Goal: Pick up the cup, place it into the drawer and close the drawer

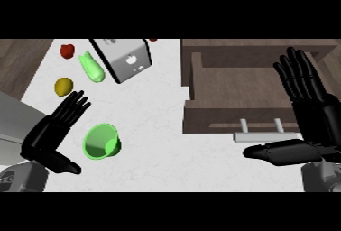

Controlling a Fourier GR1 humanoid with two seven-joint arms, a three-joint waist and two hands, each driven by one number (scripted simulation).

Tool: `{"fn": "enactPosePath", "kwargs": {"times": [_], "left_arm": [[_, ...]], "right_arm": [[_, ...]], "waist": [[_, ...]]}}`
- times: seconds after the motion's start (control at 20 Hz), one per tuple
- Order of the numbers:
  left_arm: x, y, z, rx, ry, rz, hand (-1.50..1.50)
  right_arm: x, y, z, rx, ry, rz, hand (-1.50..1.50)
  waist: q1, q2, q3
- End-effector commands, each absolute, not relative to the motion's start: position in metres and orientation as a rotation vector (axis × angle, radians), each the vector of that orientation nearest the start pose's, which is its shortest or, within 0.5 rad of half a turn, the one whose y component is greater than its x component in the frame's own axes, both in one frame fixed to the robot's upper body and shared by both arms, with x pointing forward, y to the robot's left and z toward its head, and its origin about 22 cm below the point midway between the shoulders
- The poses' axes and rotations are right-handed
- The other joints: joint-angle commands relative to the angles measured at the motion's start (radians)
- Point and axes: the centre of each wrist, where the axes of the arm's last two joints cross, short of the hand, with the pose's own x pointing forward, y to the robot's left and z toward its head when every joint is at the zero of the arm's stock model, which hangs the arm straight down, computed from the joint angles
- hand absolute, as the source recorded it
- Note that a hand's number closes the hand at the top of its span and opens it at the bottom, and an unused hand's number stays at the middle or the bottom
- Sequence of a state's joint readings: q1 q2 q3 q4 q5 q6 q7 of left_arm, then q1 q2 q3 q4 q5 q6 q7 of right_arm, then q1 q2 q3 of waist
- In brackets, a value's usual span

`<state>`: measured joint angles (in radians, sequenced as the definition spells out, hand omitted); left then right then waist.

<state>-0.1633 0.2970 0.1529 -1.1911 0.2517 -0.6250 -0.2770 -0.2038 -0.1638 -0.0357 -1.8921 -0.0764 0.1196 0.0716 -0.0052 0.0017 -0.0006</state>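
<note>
Green cup (102, 141) standing upright on the white counter (160, 149), mouth up, not yet gripped. Just beside it at nine o'clock, left hand (54, 131), fingers straight, holding nothing. At three o'clock, well apart, open drawer (233, 85) with handle (263, 134). Right hand (310, 113) over its edge, fingers extended, empty. Likely risk: rounded cup tipping away from a sideways grasp, or catching the drawer front on transfer.

- White marbled counter top (160, 149), with wood flooring at far left.
- Green cup (101, 141): near left, standing upright.
- Yellow fruit (64, 85), green vegetable (91, 67), red fruit (66, 50): far left.
- Silver toaster (123, 57): far centre.
- Open wooden drawer (240, 97): right.
</note>
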Motion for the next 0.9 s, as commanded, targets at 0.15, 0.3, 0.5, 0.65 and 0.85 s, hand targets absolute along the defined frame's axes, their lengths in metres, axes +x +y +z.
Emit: {"fn": "enactPosePath", "kwargs": {"times": [0.15,0.3,0.5,0.65,0.85], "left_arm": [[0.263,0.343,-0.071,-0.395,-1.586,-0.280,-1.50],[0.271,0.363,-0.081,-0.350,-1.590,-0.265,-1.50],[0.275,0.355,-0.103,-0.339,-1.582,-0.255,-1.50],[0.270,0.361,-0.112,-0.313,-1.585,-0.271,-1.50],[0.258,0.348,-0.130,-0.325,-1.604,-0.250,-1.50]], "right_arm": [[0.257,-0.246,0.133,0.049,-1.989,0.258,-1.50],[0.261,-0.260,0.136,0.066,-2.002,0.274,-1.50],[0.253,-0.258,0.141,0.067,-2.014,0.240,-1.50],[0.280,-0.261,0.133,0.062,-1.986,0.262,-1.50],[0.267,-0.244,0.155,0.082,-2.003,0.258,-1.50]], "waist": [[0.001,-0.001,0.000],[-0.003,0.000,0.000],[-0.009,0.001,-0.001],[-0.009,0.006,-0.002],[-0.021,0.007,-0.003]]}}
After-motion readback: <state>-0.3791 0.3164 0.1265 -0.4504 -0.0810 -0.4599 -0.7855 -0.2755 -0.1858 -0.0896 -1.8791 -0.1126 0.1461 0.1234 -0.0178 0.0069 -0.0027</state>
